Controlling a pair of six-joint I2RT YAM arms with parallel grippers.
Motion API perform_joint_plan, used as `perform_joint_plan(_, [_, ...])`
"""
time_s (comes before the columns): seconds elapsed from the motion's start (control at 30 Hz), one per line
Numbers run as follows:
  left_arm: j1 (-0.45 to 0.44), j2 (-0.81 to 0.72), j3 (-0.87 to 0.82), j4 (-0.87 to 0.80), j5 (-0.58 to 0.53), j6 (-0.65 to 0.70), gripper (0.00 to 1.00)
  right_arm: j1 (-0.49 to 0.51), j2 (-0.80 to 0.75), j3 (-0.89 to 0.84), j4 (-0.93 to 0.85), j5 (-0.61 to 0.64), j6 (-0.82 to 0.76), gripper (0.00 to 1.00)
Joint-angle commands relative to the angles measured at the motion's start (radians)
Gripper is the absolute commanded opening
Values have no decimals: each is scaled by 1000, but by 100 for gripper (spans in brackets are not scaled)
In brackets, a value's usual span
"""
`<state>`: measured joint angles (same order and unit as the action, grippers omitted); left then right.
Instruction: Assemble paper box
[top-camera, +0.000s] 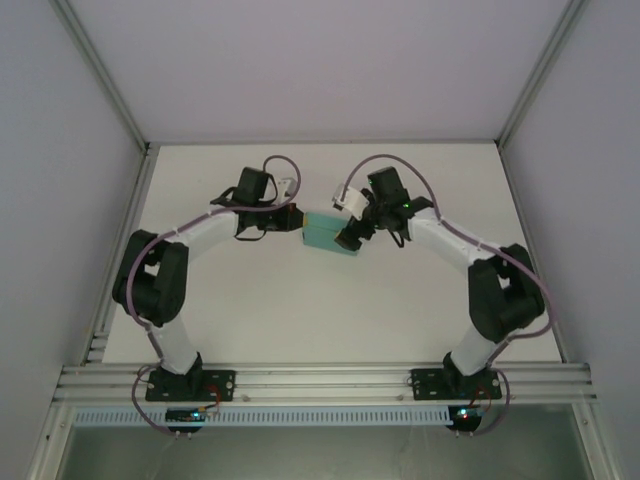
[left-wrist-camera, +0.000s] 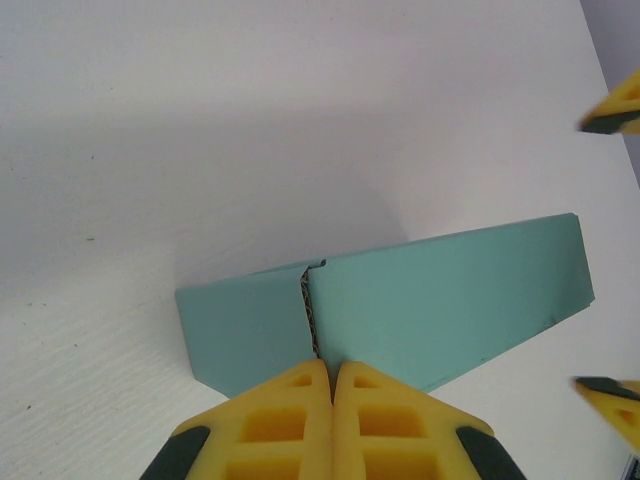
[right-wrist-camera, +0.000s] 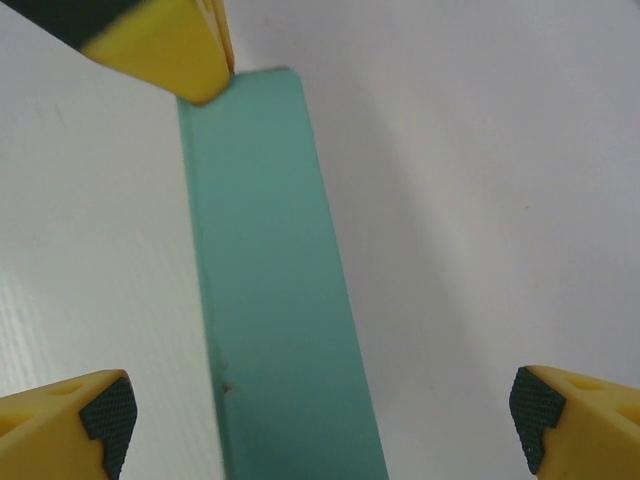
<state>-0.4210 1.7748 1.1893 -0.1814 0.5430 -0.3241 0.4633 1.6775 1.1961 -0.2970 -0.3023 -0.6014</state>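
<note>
White surface carries everything. The teal card box lies on it just toward 12 o'clock of centre, folded into a long closed shape between your two claws.

Your left claw meets the box at its 9 o'clock end. It is fully shut, with its tips against the top edge right where the seam runs. You cannot tell whether a sliver of card is nipped between them. Your right claw stands at the 3 o'clock end, spread wide with one finger on either side of the box, touching nothing and holding nothing.

Watch that seam. From the left wrist it shows a narrow gap with a raw card edge, so I judge the join is not locked. It could spring apart if the left claw eases its press. If you close the right claw hard, thin card like this will likely buckle. If one finger lands first, the box may skid or twist on the smooth surface and slip off the left tips.

You'll find no brand, label or writing on the box, only a small dark speck near its right end.
</note>
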Motion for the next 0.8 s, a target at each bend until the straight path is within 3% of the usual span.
perform_joint_plan(0.0, [-7, 52, -10, -121, -42, 30, 0, 14, 73, 42, -96, 30, -71, 97])
perform_joint_plan(0.13, [-7, 48, -8, -121, -43, 33, 0, 26, 127, 79, -97, 84, -72, 86])
perform_joint_plan(0.37, [5, 32, -2, -109, -38, 21, 10, 50, 130, 50, 6, 291, -51, 43])
perform_joint_plan(0.43, [12, 18, 6, -100, -26, 13, 34, 68, 120, 30, 43, 390, -49, 35])
perform_joint_plan(0.57, [31, -54, 0, -80, -14, 6, 49, 124, 81, -60, 204, 644, -53, 36])
perform_joint_plan(0.63, [36, -106, -24, -64, -30, 8, 65, 160, 78, -124, 323, 757, -114, 37])
perform_joint_plan(0.73, [45, -183, -66, -77, -101, 4, 80, 190, 105, -189, 414, 840, -202, 37])
perform_joint_plan(0.77, [52, -206, -86, -81, -127, 4, 99, 199, 115, -205, 424, 855, -215, 37])
